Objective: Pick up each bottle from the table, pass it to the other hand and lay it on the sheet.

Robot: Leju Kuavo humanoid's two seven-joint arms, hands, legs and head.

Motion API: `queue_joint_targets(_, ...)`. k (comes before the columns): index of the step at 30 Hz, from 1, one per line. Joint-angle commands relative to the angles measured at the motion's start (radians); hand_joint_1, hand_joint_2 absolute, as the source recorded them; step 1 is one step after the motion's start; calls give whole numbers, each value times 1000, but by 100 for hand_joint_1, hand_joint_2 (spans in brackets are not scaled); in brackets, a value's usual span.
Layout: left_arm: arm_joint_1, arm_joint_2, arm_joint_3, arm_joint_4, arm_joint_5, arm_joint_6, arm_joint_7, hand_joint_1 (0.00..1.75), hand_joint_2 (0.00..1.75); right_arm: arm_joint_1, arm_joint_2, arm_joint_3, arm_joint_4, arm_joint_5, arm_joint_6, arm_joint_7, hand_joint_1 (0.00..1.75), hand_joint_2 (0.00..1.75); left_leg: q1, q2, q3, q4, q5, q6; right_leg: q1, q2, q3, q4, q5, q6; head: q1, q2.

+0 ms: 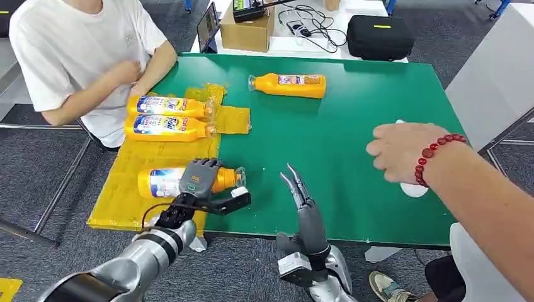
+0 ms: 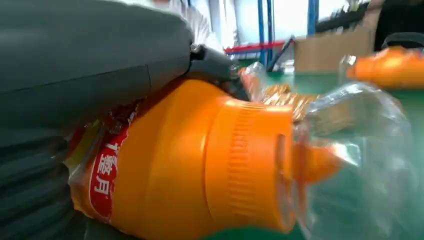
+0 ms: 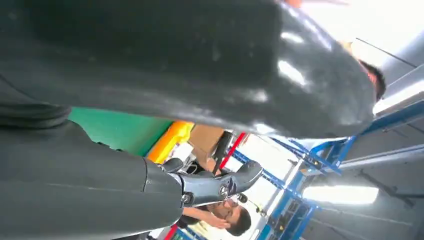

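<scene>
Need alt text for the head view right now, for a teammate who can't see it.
The robot's left hand grips an orange bottle lying on the yellow sheet, beside two more bottles already there. Its right hand is open over the green table, a fourth bottle lies further back, and a person's hand reaches in.

There are four orange bottles: three lie on the yellow sheet (image 1: 126,195), namely one bottle (image 1: 169,106), a second bottle (image 1: 165,127) touching it, and a third bottle (image 1: 165,182) (the one under the robot's left hand (image 1: 200,176)). The fourth bottle (image 1: 288,85) lies alone on the green table (image 1: 352,126). Two robot hands are seen, the other being the right hand (image 1: 296,185), and two people, one person (image 1: 82,50) and one person's hand (image 1: 400,151) with a red bead bracelet (image 1: 434,154).
</scene>
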State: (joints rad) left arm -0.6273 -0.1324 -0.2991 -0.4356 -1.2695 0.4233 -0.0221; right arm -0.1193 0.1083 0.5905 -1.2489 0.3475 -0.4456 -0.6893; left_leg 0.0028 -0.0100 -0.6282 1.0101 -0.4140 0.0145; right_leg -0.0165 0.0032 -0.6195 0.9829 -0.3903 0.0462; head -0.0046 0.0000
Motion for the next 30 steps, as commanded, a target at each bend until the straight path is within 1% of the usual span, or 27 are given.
queue_joint_targets(1,-79,14,17,137,79,-101,26,162,175,-47,3,-23,63,0,14,-9,0,0,0,2,4,-1,-1,0,0,2,4,-1,0,-1,0,0)
queue_joint_targets(2,-79,14,17,137,79,-101,26,162,175,-47,3,-23,63,0,14,-9,0,0,0,3,7,-1,-2,-1,1,2,7,-1,-1,-2,0,0)
queue_joint_targets(3,-79,14,17,137,79,-101,26,162,175,-47,3,-23,63,0,14,-9,0,0,0,3,7,-1,-1,-1,1,2,6,-1,-1,-1,0,0)
queue_joint_targets(4,-73,8,49,131,120,-112,-8,86,175,-44,3,-22,63,0,11,-9,0,0,1,3,9,-1,-2,-1,1,2,8,-1,-1,-2,0,0)
queue_joint_targets(5,-69,0,87,127,173,-139,-52,12,175,-41,3,-25,65,-5,14,-9,0,0,0,3,7,-1,-1,-1,1,2,6,-1,-1,-2,0,0)
queue_joint_targets(6,-66,-11,131,122,234,-168,-93,0,175,-40,3,-28,70,-9,14,-9,0,0,1,3,9,-1,-2,-1,1,2,9,-1,-1,-2,0,0)
queue_joint_targets(7,-64,-14,139,115,255,-168,-127,0,175,-40,1,-25,70,-12,14,-9,0,0,1,4,10,-1,-3,-1,1,2,9,-1,-2,-2,0,0)
queue_joint_targets(8,-61,-20,157,105,297,-182,-192,0,175,-40,-4,-16,69,-23,12,-9,0,0,1,3,11,-1,-3,-1,2,2,11,-2,-2,-3,0,0)
queue_joint_targets(9,-59,-24,158,100,309,-189,-220,0,0,-42,-5,-12,72,-28,12,-9,0,0,0,2,8,-1,-1,-1,1,1,8,-1,-1,-2,0,0)
queue_joint_targets(11,-55,-30,147,88,323,-185,-270,0,0,-46,-9,3,75,-39,2,-9,0,0,1,3,11,-2,-2,-1,1,1,10,-2,-2,-2,0,0)
queue_joint_targets(13,-49,-39,136,75,338,-202,-322,0,0,-48,-11,9,79,-46,-2,-9,0,0,0,1,8,-1,-2,0,1,0,8,-1,-1,-1,0,0)
queue_joint_targets(14,-41,-50,145,60,366,-211,-356,0,0,-47,-12,11,81,-49,-6,-9,0,0,1,1,10,-1,-3,-1,1,-1,10,-1,-2,-2,0,0)
queue_joint_targets(16,-29,-76,162,26,429,-245,-406,0,0,-45,-15,12,88,-50,-12,-9,0,0,0,0,7,-1,-1,0,0,-1,7,-1,-1,-1,0,0)
queue_joint_targets(18,-7,-120,206,-47,557,-314,-478,0,0,-42,-20,11,92,-49,-23,-9,0,0,0,0,7,-1,-1,0,0,-1,7,-1,-1,-1,0,0)
queue_joint_targets(19,7,-130,204,-90,611,-345,-486,0,175,-40,-22,9,90,-48,-25,-9,0,0,0,0,9,0,-3,0,1,-1,10,-1,-2,-2,0,0)
queue_joint_targets(20,33,-158,223,-163,706,-391,-521,0,175,-39,-23,10,93,-46,-32,-9,0,0,0,-1,9,0,-3,0,1,-2,10,-1,-3,-2,0,0)
queue_joint_targets(21,79,-161,182,-274,820,-483,-517,0,175,-38,-26,14,90,-44,-28,-9,0,0,0,-2,7,0,-2,0,1,-3,9,-1,-3,-1,0,0)
queue_joint_targets(22,111,-154,143,-345,878,-517,-508,0,175,-39,-26,16,92,-43,-29,-9,0,0,0,-2,5,0,-1,0,0,-2,6,-1,-2,-1,0,0)
queue_joint_targets(23,144,-131,77,-421,943,-516,-496,0,175,-41,-28,20,93,-42,-29,-9,0,0,1,-1,7,1,-3,0,1,-2,9,-1,-3,-2,0,0)
queue_joint_targets(24,166,-113,35,-464,982,-511,-495,0,175,-42,-28,25,93,-42,-29,-9,0,0,-1,0,5,0,-2,0,-1,0,5,-1,-1,-1,0,0)
queue_joint_targets(28,191,-87,-2,-506,1008,-476,-510,0,175,-41,-30,28,94,-42,-35,-9,0,0,-1,3,6,-1,-2,0,0,2,5,-1,-1,-1,0,0)
queue_joint_targets(30,204,-81,-13,-542,1042,-432,-548,0,175,-39,-31,25,94,-39,-41,-9,0,0,0,3,7,0,-3,-1,1,2,6,-1,-2,-2,0,0)
